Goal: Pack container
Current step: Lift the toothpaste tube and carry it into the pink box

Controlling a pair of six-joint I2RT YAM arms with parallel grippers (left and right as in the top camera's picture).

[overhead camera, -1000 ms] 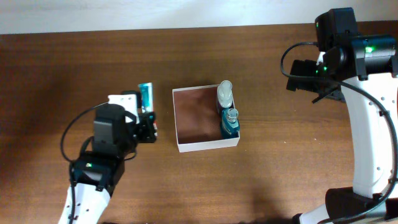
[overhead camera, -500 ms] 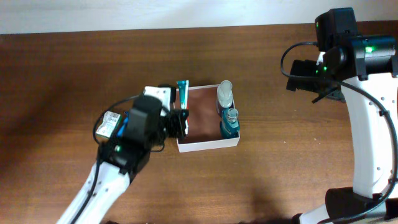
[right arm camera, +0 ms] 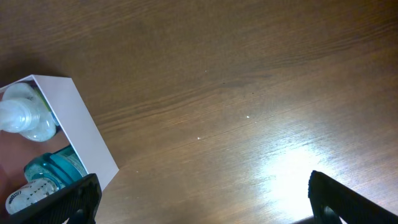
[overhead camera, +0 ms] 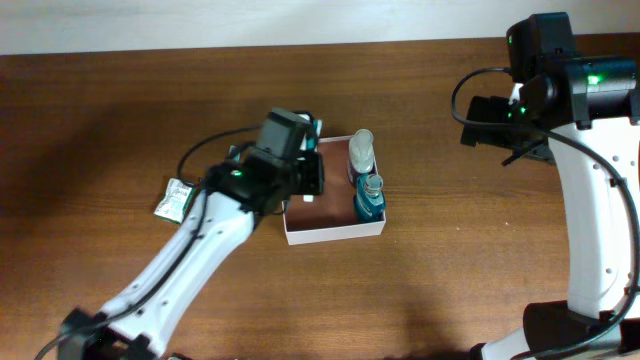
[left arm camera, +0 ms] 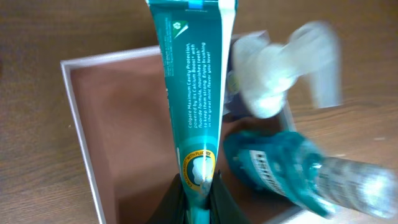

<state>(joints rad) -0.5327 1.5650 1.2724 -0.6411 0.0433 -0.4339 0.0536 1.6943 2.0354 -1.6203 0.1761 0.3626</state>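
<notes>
The container [overhead camera: 335,232] is a square, shallow white box with a reddish-brown inside, at the table's middle. Along its right side stand a clear bottle [overhead camera: 361,150] and a teal bottle [overhead camera: 370,196]. My left gripper [overhead camera: 303,184] hangs over the container's left half, shut on the bottom end of a teal toothpaste tube [left arm camera: 193,106]. In the left wrist view the tube points away over the brown floor, beside the clear bottle [left arm camera: 273,81] and the teal bottle [left arm camera: 292,168]. My right gripper [right arm camera: 202,205] stands open over bare table, to the right of the container [right arm camera: 81,134].
A small green packet [overhead camera: 178,197] lies on the table left of the container, beside my left arm. The right arm [overhead camera: 590,200] rises along the table's right side. The table's back edge meets a pale wall at the top.
My left gripper has carried the toothpaste tube rightward from left of the container to above its left half. The right arm has not moved.
</notes>
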